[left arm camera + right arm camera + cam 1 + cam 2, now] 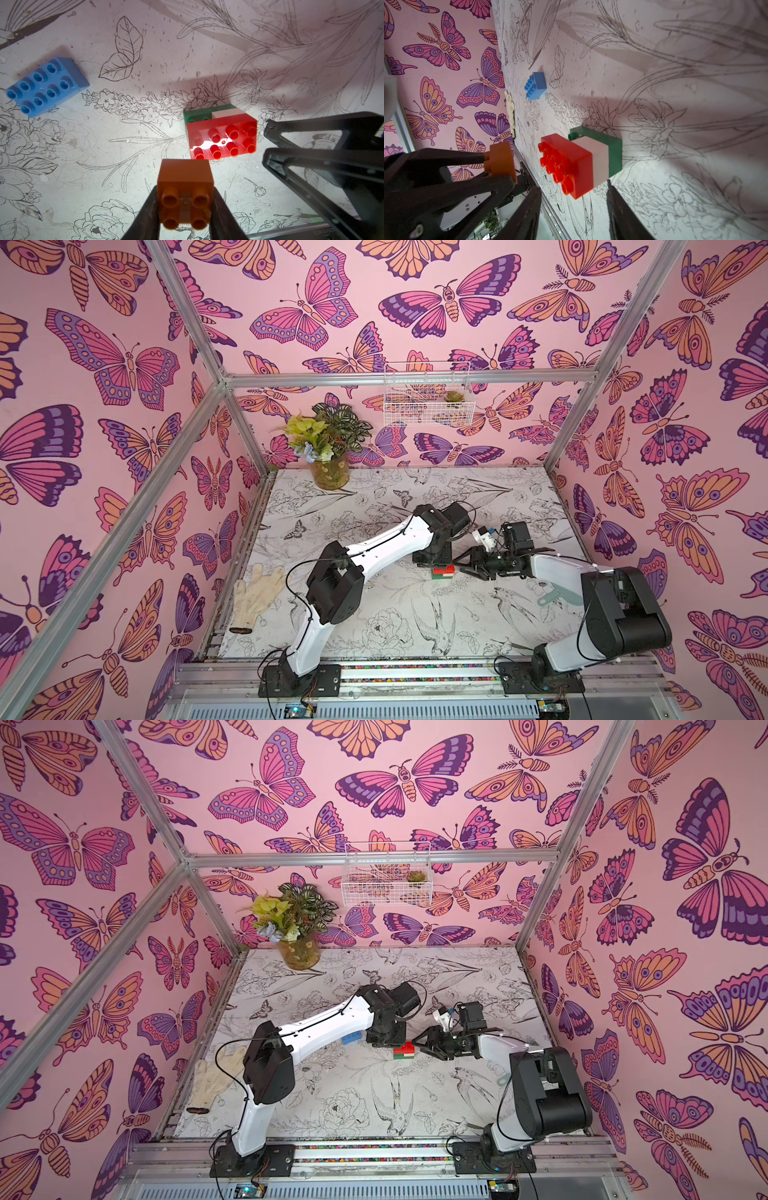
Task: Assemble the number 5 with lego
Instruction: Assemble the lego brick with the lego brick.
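My left gripper (185, 200) is shut on the short orange brick (185, 187), studs toward the camera, held well above the table near the stack. That stack is a long green brick (604, 143) on the table, a white brick (598, 158) on it and a long red brick (571, 166) on top; it also shows in both top views (443, 572) (404, 1050). My right gripper (573, 187) is open, its fingers just short of the near end of the stack. The long blue brick (46, 86) (351, 1039) lies alone, studs up, further left.
A pale glove (257, 597) lies at the table's left edge with a small dark object (240, 630) beside it. A vase of flowers (330, 472) stands at the back left. A wire basket (428, 393) hangs on the back wall. A teal tool (555, 597) lies under the right arm.
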Robot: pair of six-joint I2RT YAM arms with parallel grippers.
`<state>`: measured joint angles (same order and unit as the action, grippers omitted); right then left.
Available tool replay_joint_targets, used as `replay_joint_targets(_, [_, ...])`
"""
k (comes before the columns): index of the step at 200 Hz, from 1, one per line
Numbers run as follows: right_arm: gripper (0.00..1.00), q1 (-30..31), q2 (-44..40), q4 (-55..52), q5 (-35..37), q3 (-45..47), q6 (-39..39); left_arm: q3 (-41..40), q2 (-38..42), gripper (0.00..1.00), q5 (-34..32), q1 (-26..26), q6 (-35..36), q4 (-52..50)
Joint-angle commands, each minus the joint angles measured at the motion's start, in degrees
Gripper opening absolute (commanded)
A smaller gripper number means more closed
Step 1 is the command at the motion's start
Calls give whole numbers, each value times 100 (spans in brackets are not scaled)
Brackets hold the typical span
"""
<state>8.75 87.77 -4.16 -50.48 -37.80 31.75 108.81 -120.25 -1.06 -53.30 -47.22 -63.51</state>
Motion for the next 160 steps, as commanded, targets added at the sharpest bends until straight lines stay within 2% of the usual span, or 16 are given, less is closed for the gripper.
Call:
replay_joint_targets(1, [52, -23, 137, 333, -262, 59, 135, 137, -112, 1, -28, -28, -59, -186])
replay_joint_targets(160, [46, -14, 539, 1172, -511, 436, 463, 357, -247, 6, 141, -23, 12, -182])
